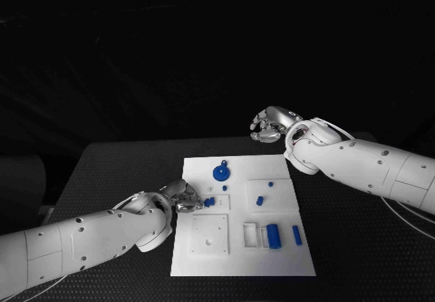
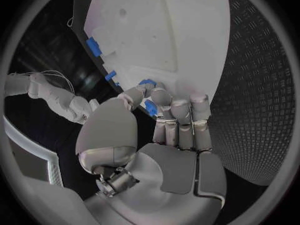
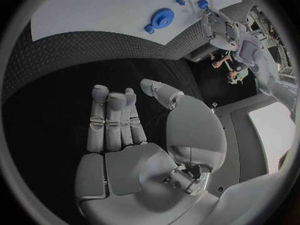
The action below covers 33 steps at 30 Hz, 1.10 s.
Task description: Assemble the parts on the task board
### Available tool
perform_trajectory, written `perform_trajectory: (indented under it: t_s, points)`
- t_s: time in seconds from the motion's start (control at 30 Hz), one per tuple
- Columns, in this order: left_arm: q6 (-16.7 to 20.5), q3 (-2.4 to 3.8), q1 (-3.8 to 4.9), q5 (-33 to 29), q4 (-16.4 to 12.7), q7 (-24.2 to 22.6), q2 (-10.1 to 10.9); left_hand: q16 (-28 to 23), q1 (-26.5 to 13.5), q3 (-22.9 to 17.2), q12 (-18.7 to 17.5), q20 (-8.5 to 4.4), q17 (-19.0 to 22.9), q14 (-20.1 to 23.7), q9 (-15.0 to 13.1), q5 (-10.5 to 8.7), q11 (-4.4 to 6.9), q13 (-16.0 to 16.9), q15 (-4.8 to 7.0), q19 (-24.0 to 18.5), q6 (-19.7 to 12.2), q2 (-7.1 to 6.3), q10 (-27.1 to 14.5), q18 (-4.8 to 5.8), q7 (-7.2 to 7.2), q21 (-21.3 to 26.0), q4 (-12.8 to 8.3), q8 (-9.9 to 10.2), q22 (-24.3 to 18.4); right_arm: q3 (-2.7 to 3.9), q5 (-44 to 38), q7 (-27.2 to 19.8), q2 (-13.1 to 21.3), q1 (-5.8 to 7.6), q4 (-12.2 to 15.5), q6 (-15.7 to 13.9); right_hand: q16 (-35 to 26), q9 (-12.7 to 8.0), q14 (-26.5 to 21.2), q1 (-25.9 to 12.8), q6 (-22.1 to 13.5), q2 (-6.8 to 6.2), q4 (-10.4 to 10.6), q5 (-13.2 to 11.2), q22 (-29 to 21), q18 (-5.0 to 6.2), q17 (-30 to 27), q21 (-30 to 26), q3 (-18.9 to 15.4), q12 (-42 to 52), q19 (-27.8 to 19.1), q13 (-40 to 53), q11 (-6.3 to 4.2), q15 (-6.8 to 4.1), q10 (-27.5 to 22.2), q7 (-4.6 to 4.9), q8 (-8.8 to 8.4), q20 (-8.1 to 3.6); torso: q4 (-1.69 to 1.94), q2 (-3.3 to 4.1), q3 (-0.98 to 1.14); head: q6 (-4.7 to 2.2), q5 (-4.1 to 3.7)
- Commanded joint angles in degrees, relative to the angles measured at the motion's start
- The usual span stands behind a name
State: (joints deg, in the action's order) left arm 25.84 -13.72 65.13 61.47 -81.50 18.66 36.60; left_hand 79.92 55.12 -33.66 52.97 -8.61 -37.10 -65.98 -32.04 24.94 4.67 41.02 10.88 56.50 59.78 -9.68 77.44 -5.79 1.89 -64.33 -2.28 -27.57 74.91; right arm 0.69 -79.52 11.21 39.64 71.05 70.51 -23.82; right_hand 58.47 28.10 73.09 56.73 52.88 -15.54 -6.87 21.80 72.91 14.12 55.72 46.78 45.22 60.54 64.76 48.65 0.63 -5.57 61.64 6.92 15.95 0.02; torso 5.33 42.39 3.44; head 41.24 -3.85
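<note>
The white task board (image 1: 244, 261) lies in the middle of the table. My left hand (image 1: 181, 195) rests at the board's left edge and pinches a small blue part (image 1: 209, 202) between thumb and fingers; the left wrist view shows that part (image 2: 150, 107) at the fingertips (image 2: 164, 97), low over the board (image 2: 181, 35). A round blue part (image 1: 220, 172) sits near the board's far end, also seen as the round blue part (image 3: 161, 19) from the right wrist. My right hand (image 1: 272, 124) hovers beyond the board's far edge, holding nothing, fingers (image 3: 109, 117) extended.
Small blue pieces (image 1: 269, 184) (image 1: 259, 200) lie on the board's right half, and two blue blocks (image 1: 272, 234) (image 1: 297, 234) stand near its front right. A white square plate (image 1: 209, 236) with a hole sits at the front left. Black table (image 1: 363, 239) surrounds the board.
</note>
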Motion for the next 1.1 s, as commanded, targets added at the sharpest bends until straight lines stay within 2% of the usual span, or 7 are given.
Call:
perform_trajectory:
  t_s: [0.03,0.23,0.47,0.77,0.93,1.0,1.1]
  points:
    - [-1.1,0.09,0.04,-2.1,-0.2,-1.3,0.0,-0.1,-0.1,0.4,0.1,-6.39,0.1,0.0,0.2,1.02,-0.33,-0.1,-0.54,-0.6,-0.3,1.40,0.0,0.96,0.18,0.3,-1.2,0.4,0.8,0.03,-0.1,-0.4,-0.1,-0.02,0.0,0.7,-0.4,0.1,0.2,-0.5,0.1,0.05,-0.1,0.4,0.1,0.88,0.0,-0.4,-0.1,-0.1,-0.1,-0.1,0.21,0.21,-0.2,0.40,-0.29,0.24,0.00,-0.02,0.03,-0.02,0.01]
    - [-1.2,0.09,0.04,-2.8,-0.2,-1.4,-0.1,-0.2,-0.3,0.6,0.1,-6.36,0.1,0.1,0.4,1.29,-0.37,-0.2,-0.58,-0.7,-0.3,1.70,-0.1,1.00,0.22,0.3,-2.2,0.7,0.8,0.03,-0.1,-0.4,-0.1,-0.02,-0.1,0.7,-0.4,0.1,0.2,-0.6,0.1,0.08,-0.1,0.4,0.1,0.88,0.1,-0.4,-0.1,0.0,-0.1,-0.1,0.21,0.21,-0.2,0.40,-0.29,0.24,-0.02,0.00,0.02,-0.07,0.07]
    - [-0.3,0.15,0.05,-2.7,-0.5,-2.1,0.4,-0.2,-0.2,0.5,0.0,-6.39,0.2,0.1,0.7,0.35,-0.51,-0.3,-0.69,-0.6,-0.8,-0.06,-0.3,0.99,0.39,0.4,-3.2,1.4,0.7,0.03,-0.1,-0.4,-0.1,-0.02,-0.1,0.7,-0.4,0.1,0.2,-0.6,0.1,0.11,-0.1,0.4,0.1,0.88,0.1,-0.4,-0.1,0.0,-0.1,-0.1,0.21,0.21,-0.2,0.40,-0.28,0.24,-0.01,0.01,0.00,-0.11,0.07]
    - [2.5,0.57,0.85,-2.8,-3.1,-8.1,3.9,-2.3,3.1,-1.0,-1.6,-5.58,1.2,2.8,0.6,0.16,-1.71,-0.9,-1.92,-2.5,-4.1,-1.83,-4.5,1.60,1.60,2.5,-5.3,2.0,0.0,0.03,0.0,-0.6,0.3,-0.02,0.0,0.6,-0.4,0.1,0.2,-0.5,0.1,0.13,-0.1,0.4,0.1,0.88,0.1,-0.4,-0.1,0.0,0.0,-0.1,0.20,0.21,-0.2,0.40,-0.28,0.23,0.08,-0.07,-0.03,-0.32,-0.08]
    - [2.8,0.78,1.57,-0.8,-4.0,-11.6,5.0,-7.5,6.7,-1.9,-6.9,-3.36,3.9,8.7,0.1,-1.08,-3.65,-3.5,-4.43,-7.9,-6.5,-1.61,-11.0,3.41,3.37,7.3,-8.2,1.5,-1.4,0.03,0.1,-0.6,0.5,-0.02,0.0,0.6,-0.4,0.1,0.2,-0.5,0.1,0.14,-0.2,0.4,0.1,0.88,0.1,-0.4,-0.1,0.0,0.0,-0.2,0.20,0.21,-0.2,0.40,-0.29,0.23,0.06,-0.03,-0.05,-0.51,-0.05]
    - [2.5,0.86,1.59,0.3,-4.0,-12.5,5.0,-9.5,8.3,-2.3,-9.1,-2.32,5.0,10.5,0.4,-4.49,-4.45,-4.7,-5.64,-9.6,-7.6,-1.56,-12.7,3.88,4.14,9.2,-9.1,2.0,-2.0,0.03,0.1,-0.7,0.5,-0.02,0.0,0.7,-0.4,0.1,0.2,-0.5,0.1,0.14,-0.2,0.4,0.1,0.88,0.1,-0.4,-0.1,0.0,0.0,-0.2,0.20,0.20,-0.2,0.40,-0.29,0.22,0.05,0.00,-0.06,-0.56,-0.05]
    - [1.6,0.87,1.59,2.7,-3.9,-14.3,4.8,-11.5,9.7,-2.5,-11.6,-0.95,6.3,11.8,0.8,-6.98,-5.20,-6.1,-7.09,-10.9,-8.3,-1.70,-13.9,4.04,4.73,11.1,-9.7,2.7,-2.5,0.03,0.2,-0.7,0.5,-0.03,-0.1,0.8,-0.4,0.1,0.2,-0.5,0.1,0.15,-0.2,0.4,0.1,0.88,0.1,-0.4,-0.1,0.0,0.0,-0.2,0.20,0.20,-0.2,0.40,-0.29,0.22,0.04,0.06,-0.09,-0.56,-0.03]
